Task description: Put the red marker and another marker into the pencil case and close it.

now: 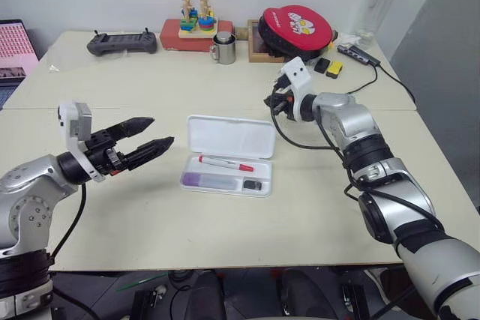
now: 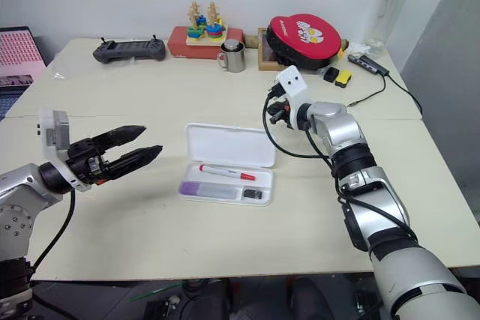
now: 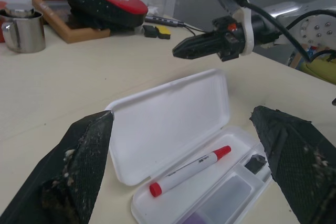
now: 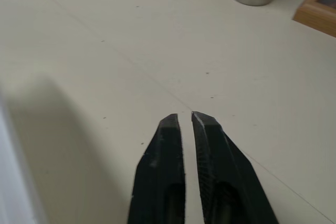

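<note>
My right claw [image 3: 178, 52] hangs above and behind the pencil case [image 1: 229, 157], past its raised lid, with its two black fingers [image 4: 169, 145] pressed together and nothing between them. My left claw [image 1: 156, 134] hovers off the case's left side, level with it and pointing toward it, its fingers spread wide and empty.

The pencil case lies open on the table [image 1: 150, 207], lid tilted up on the far side of the tray. The red marker [image 1: 226, 163] rests in the tray's rear compartment, next to the hinge, its cap toward my right. The lavender marker [image 1: 193, 179] lies in the front compartment, at its left end, under what looks like a pale translucent cover. A small dark object [image 1: 253, 184] sits at the tray's right end; I cannot tell what it is.

So by my reading both markers are already in, and the loading part is done. What is left is closing: the lid has to be swung forward over the tray and pressed shut. My right claw, behind the lid's far edge, looks the better placed for that. The mug [image 1: 223, 48] and the other clutter stand well behind the case.
</note>
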